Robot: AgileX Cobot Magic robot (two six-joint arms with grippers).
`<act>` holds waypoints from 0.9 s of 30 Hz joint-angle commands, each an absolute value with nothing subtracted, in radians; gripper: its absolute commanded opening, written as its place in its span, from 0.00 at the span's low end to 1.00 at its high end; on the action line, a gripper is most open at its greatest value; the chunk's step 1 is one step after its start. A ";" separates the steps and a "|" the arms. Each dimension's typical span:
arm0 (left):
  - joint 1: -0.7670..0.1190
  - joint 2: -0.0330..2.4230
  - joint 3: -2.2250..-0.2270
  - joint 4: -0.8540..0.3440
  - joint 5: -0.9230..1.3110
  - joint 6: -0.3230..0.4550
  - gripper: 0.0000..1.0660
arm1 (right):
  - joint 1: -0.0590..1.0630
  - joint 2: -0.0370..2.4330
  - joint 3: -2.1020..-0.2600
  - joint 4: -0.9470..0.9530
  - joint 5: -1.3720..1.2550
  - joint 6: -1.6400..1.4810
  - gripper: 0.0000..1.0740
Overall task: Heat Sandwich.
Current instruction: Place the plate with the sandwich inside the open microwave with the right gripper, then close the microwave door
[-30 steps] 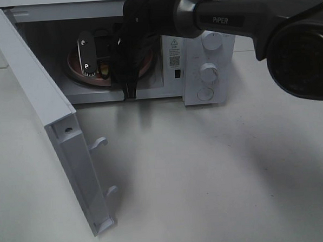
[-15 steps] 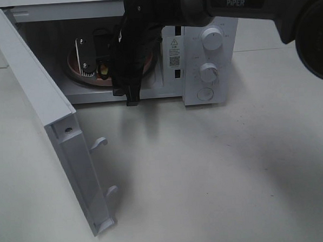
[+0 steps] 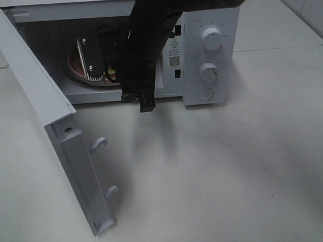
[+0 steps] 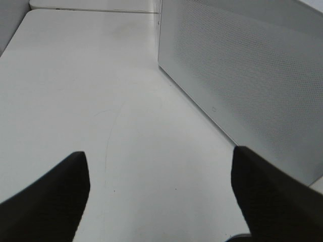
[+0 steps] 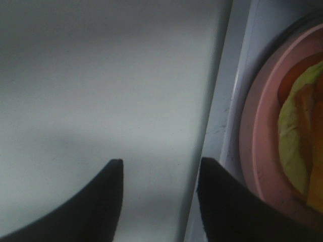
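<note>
The sandwich (image 5: 295,146), with pale yellow-green filling showing, lies on a round pink plate (image 5: 257,141) inside the open microwave (image 3: 207,59). In the exterior high view the plate (image 3: 76,66) is partly hidden by my right arm and only a sliver of the sandwich (image 3: 111,75) shows. My right gripper (image 3: 139,102) hangs just in front of the microwave's sill, pointing down. Its jaws (image 5: 159,166) stand open over the table and the sill, holding nothing. My left gripper (image 4: 159,156) is open and empty above the table, out of the exterior high view.
The microwave door (image 3: 47,116) swings out to the front left, its latch hooks (image 3: 100,141) pointing to the right. Its perforated panel (image 4: 242,65) stands close beside my left gripper. Two knobs (image 3: 211,40) and a button sit on the microwave's right panel.
My right arm has drawn back out of the microwave cavity toward the front and a little right. Its fingertips now hang past the sill. The plate stayed inside.
</note>
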State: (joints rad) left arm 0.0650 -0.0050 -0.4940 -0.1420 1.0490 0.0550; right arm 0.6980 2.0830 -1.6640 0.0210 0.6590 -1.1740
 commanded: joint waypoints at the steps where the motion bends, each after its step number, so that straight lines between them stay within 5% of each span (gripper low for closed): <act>1: 0.061 -0.026 -0.491 -0.143 1.033 0.054 0.68 | 0.701 2.009 -1.580 0.014 0.668 -1.165 0.44; 14: 0.061 -0.026 -0.491 -0.143 1.033 0.054 0.68 | 0.699 1.696 -1.210 0.018 0.557 -1.046 0.44; 27: 0.061 -0.026 -0.491 -0.143 1.033 0.054 0.68 | 0.606 1.496 -1.031 0.038 0.597 -0.792 0.44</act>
